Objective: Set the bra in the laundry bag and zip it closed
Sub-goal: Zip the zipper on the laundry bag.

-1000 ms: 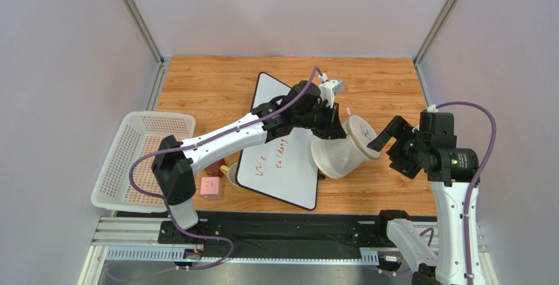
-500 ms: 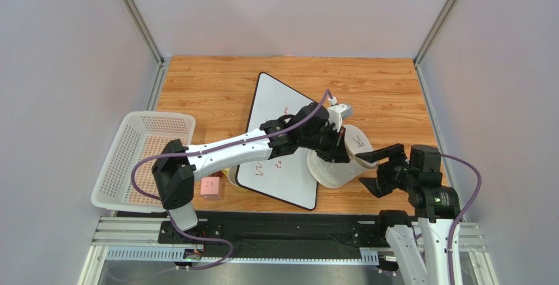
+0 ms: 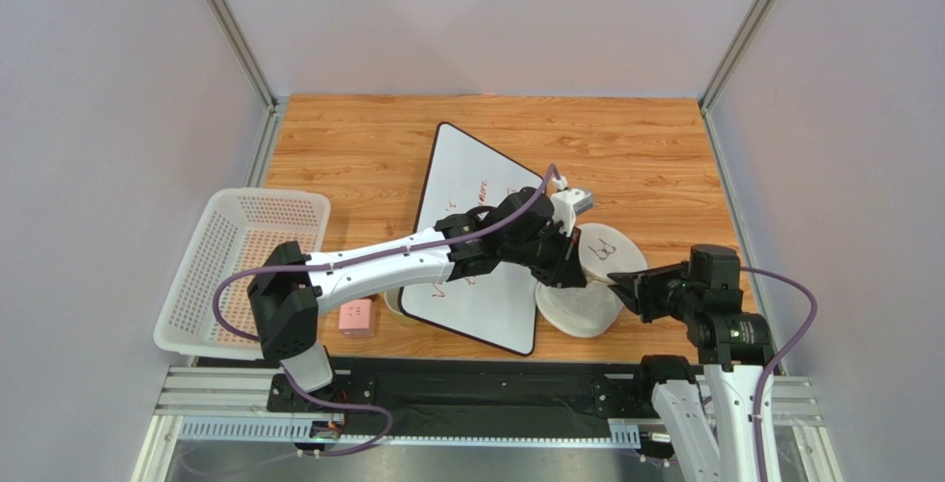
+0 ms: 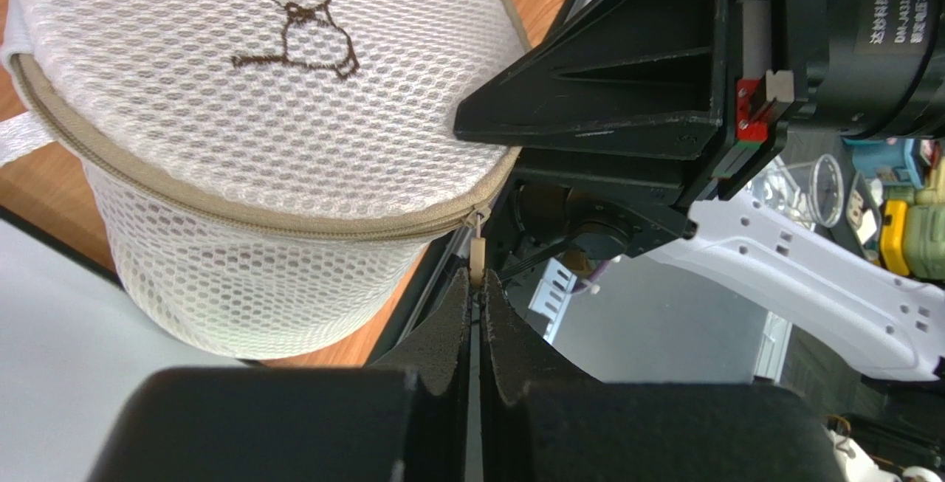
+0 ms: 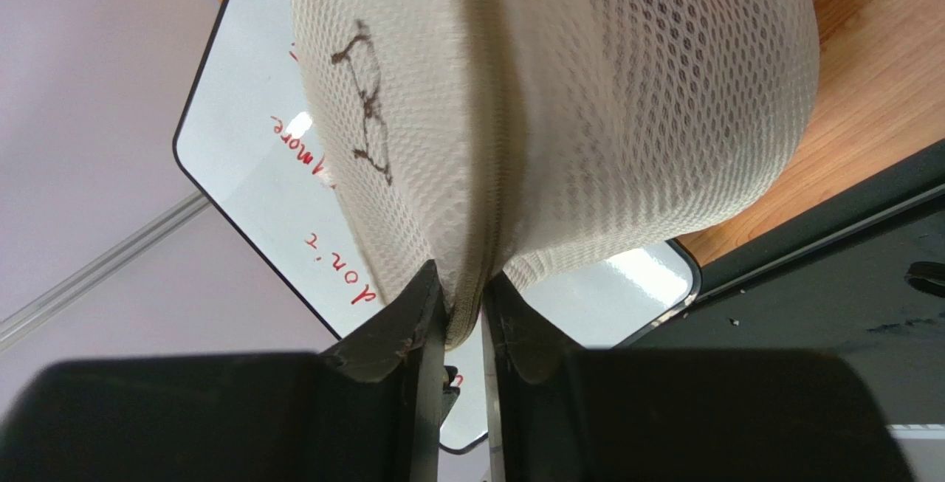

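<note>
The laundry bag, a round white mesh cylinder, stands at the near right of the table with its disc lid and dark icon facing up. My left gripper is at the bag's left side. In the left wrist view that gripper is shut on the tan zipper pull hanging off the zipped seam of the bag. My right gripper is at the bag's right side. In the right wrist view it pinches the zippered rim of the bag. The bra shows in no view.
A whiteboard with red writing lies left of the bag, under my left arm. A white perforated basket sits at the left edge, and a small pink box lies near the front rail. The black front rail runs just below the bag.
My right gripper came down and in to the bag and closed on its rim. My left gripper moved nearer with the zipper pull, and the bag shifted toward the front edge and stands upright.
</note>
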Controlling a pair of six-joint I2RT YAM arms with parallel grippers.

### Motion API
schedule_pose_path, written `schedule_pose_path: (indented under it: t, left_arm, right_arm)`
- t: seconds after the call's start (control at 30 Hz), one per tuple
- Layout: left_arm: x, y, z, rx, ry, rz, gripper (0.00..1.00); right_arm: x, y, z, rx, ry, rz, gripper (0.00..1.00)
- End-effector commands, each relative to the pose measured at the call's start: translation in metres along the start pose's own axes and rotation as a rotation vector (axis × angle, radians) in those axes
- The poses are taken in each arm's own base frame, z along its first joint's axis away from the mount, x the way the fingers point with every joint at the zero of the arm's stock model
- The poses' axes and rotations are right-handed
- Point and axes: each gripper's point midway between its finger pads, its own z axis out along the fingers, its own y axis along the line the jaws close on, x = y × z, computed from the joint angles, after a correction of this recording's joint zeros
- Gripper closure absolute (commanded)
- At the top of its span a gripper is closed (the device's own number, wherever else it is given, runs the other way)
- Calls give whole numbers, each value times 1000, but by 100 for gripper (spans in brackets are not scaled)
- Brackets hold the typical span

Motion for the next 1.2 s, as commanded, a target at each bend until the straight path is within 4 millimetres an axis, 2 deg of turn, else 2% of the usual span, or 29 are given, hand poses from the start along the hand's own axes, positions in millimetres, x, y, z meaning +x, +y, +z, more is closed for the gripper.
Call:
schedule_pose_path:
  t: [0.0, 0.1, 0.27, 0.33, 0.5, 0.57, 0.67, 0.77, 0.83, 0.87, 0.9, 0.97, 1.0, 1.03, 1.13, 1.17]
  left_arm:
    - [-2, 8, -13, -51, -50, 53, 100]
    - [7, 39, -15, -156, -28, 72, 100]
    - [-7, 85, -35, -289, -66, 75, 100]
    - [-9, 102, -43, -336, -65, 78, 100]
    - [-7, 122, -55, -371, -65, 68, 100]
    - [-6, 122, -56, -357, -59, 65, 100]
    - [-9, 108, -57, -288, -73, 86, 100]
    - [-12, 84, -57, -175, -82, 107, 100]
    - [-13, 60, -54, -81, -82, 118, 100]
    - [-13, 53, -52, -54, -80, 116, 100]
    - [-15, 37, -49, 13, -87, 94, 100]
    - [-19, 15, -42, 95, -110, 84, 100]
    - [-19, 11, -36, 112, -104, 48, 100]
    - [-19, 6, -32, 123, -101, 40, 100]
    - [-24, 9, -21, 111, -103, -13, 100]
    - [-26, 9, -19, 112, -110, -20, 100]
  right_arm:
    - [-8, -8, 7, 21, -40, -40, 86]
    - [-8, -9, 10, 22, -29, -118, 100]
    - [-7, -8, 10, 15, -7, -254, 100]
    - [-6, -2, 10, -14, 5, -278, 100]
    - [-7, 17, 10, -51, 24, -423, 100]
    - [-9, 31, 6, -71, 26, -487, 100]
    - [-11, 47, 9, -82, 63, -602, 100]
    - [-11, 62, 12, -116, 91, -706, 100]
    - [-12, 74, 18, -120, 125, -750, 100]
    - [-13, 74, 27, -91, 159, -740, 99]
    - [-10, 81, 27, -99, 184, -745, 90]
    - [-8, 76, 38, -25, 232, -742, 63]
    - [-10, 80, 37, -6, 214, -751, 57]
    - [-11, 73, 37, 43, 210, -741, 46]
    - [-24, 57, 31, 152, 107, -763, 29]
    - [-39, 51, 23, 197, 16, -799, 26]
